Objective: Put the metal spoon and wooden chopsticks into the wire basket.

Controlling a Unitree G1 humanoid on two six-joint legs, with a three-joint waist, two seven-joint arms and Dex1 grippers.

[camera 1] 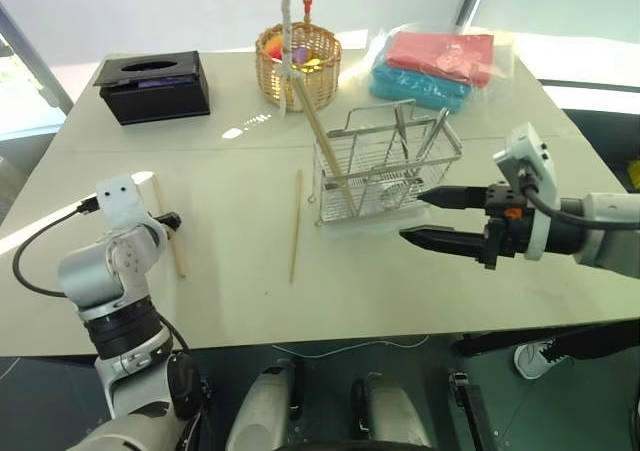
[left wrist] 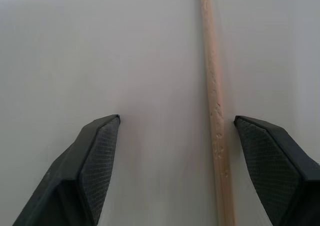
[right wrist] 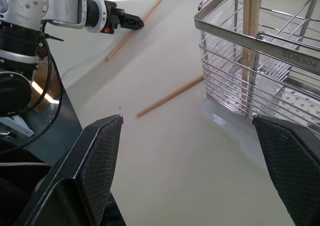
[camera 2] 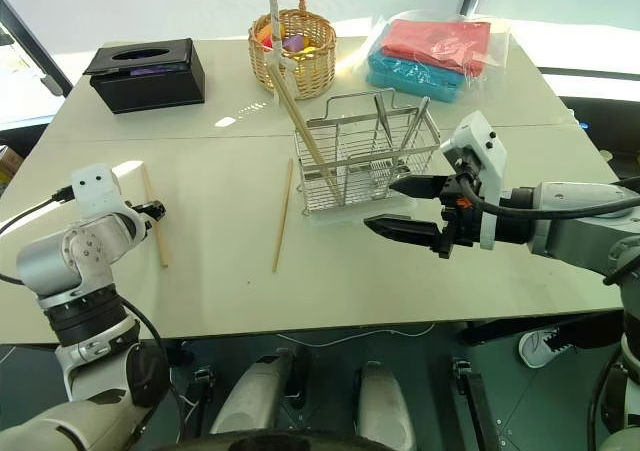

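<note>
The wire basket (camera 1: 385,166) stands near the middle of the tabletop (camera 1: 230,301). Two wooden chopsticks (camera 1: 322,146) already lean upright inside its left end, and the metal spoon (camera 1: 430,136) stands in its right end. A third chopstick (camera 1: 295,225) lies flat just left of the basket. A fourth chopstick (camera 1: 168,226) lies well to the left of the basket, and the left pincer (camera 1: 170,221) is down over it. In the left wrist view this stick (left wrist: 216,110) runs between the two spread fingers (left wrist: 95,161), closer to one of them and touching neither; the pincer is released and holds nothing. The right pincer (camera 1: 432,218) hovers just right of the basket's front corner, its fingers wide apart and empty, pointing towards the basket.
</note>
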